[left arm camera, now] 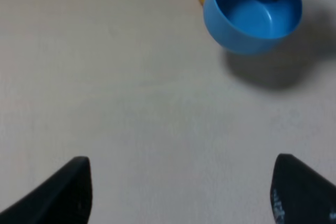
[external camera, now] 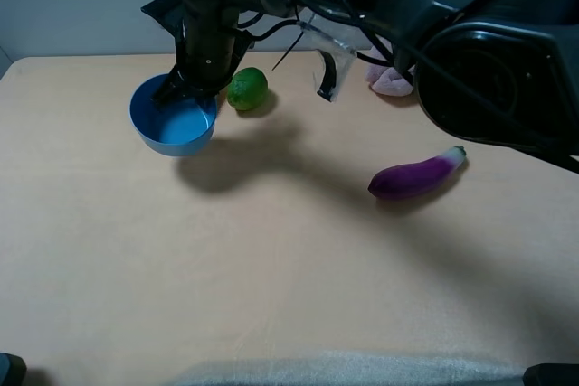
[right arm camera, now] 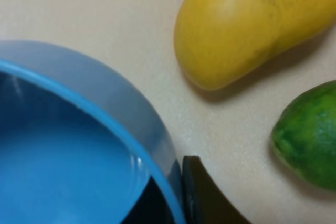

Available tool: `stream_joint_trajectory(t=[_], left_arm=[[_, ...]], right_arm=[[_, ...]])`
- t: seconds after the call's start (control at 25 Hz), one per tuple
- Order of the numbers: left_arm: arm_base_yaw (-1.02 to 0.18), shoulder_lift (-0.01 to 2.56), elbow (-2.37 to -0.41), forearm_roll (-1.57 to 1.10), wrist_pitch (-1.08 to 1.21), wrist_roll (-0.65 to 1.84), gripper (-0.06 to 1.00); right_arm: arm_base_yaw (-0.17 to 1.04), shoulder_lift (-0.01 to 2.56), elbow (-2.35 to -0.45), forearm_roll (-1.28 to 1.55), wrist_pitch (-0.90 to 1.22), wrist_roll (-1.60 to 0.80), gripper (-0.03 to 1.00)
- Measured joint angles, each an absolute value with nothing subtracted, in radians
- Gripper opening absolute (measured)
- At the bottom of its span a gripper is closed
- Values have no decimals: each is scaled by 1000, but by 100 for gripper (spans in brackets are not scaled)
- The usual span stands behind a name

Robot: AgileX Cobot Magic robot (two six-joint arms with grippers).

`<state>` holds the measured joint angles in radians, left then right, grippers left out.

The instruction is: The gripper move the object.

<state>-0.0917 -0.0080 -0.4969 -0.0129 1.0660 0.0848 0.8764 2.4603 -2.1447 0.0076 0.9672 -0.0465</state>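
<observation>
Jaws of L gripper (left arm camera: 181,192) spread wide, only tips in frame. Eggplant (external camera: 418,174) mid-right on table (external camera: 271,268). R gripper (external camera: 185,88) pinches rim of blue bowl (external camera: 172,124), tilted, far left. Lime (external camera: 246,89) just beside it. Mango (right arm camera: 252,24) mostly hidden behind arm. Pink item (external camera: 391,81) at back, part covered, unclear.

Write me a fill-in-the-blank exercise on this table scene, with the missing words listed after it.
1. The right gripper holds the bowl by its ____.
2. In the high view, the fruit closest to the bowl is the ____ lime.
3. The eggplant lies on the table, apart from the bowl, and its colour is ____.
4. The left gripper holds nothing, and its jaws stand ____.

Missing words: rim; green; purple; open.
</observation>
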Motion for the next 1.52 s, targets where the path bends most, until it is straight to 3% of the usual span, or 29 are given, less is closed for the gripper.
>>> stream_joint_trajectory(t=[1.52], left_arm=[[-92,-8,-497,-13,1066,85,77]], right_arm=[[831,2547,-2148,7,994,-49,-3]])
